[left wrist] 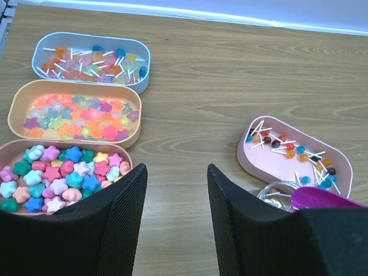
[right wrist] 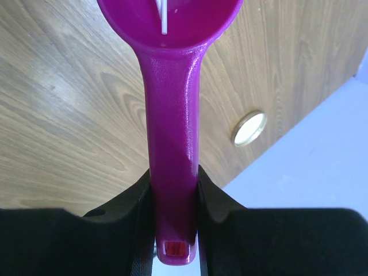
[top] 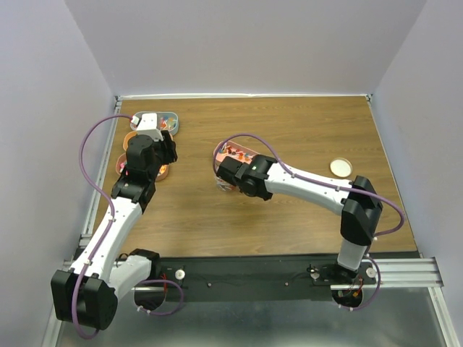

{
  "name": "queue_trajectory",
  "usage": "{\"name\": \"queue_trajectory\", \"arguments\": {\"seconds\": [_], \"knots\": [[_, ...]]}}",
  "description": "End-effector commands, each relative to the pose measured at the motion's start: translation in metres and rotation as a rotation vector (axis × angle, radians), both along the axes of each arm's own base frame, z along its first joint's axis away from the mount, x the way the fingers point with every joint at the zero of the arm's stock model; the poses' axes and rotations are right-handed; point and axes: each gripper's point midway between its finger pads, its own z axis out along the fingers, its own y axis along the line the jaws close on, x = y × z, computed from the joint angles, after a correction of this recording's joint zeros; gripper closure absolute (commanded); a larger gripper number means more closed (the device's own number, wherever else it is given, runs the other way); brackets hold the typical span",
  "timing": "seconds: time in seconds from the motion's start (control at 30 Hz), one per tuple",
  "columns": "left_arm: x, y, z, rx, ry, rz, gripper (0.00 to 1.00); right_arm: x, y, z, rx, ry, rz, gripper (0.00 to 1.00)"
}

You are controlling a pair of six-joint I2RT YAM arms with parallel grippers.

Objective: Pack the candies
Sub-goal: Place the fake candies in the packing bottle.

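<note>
Item: candies (left wrist: 60, 172), sorted into four oval trays on a wooden table (top: 289, 130)
- Blue tray (left wrist: 144, 80), far left: orange, pink and blue sweets on white sticks
- Tan tray (left wrist: 135, 137), just nearer than the blue one: flat pastel stars
- Left pink tray (left wrist: 69, 141), nearest and partly hidden behind the left finger: chunky pastel stars and hearts, heaped
- Right pink tray (left wrist: 242, 161), well apart toward the table's middle: a thin scatter of small round lollipops, with much of the floor bare

Left gripper (left wrist: 175, 221): fingers moderately parted with nothing between them, hanging above the table just beside the left pink tray

Right gripper (right wrist: 171, 190): fingers pinched on the handle of a magenta scoop (right wrist: 171, 115), whose bowl sits at the near end of the right pink tray; a thin white stick (right wrist: 164, 17) shows in the bowl

Lid (top: 341, 168): round and cream, lying alone near the table's right edge
</note>
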Motion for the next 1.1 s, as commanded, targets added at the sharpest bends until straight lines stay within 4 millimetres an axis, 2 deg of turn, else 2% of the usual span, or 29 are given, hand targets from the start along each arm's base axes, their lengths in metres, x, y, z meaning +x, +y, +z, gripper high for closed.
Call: {"name": "queue_trajectory", "arguments": {"seconds": [0.0,0.47,1.07], "knots": [[0.000,0.003,0.002,-0.002,-0.019,0.003,0.46,0.008,-0.004,0.012,-0.101,-0.083,0.013,0.99],[-0.001,0.002,0.002,-0.009,-0.018,-0.002,0.46,0.015,-0.002,0.016,-0.218,-0.176,0.053,0.99],[-0.001,0.002,0.003,-0.014,-0.024,-0.009,0.46,0.012,0.007,0.022,-0.295,-0.232,0.116,0.99]]}}
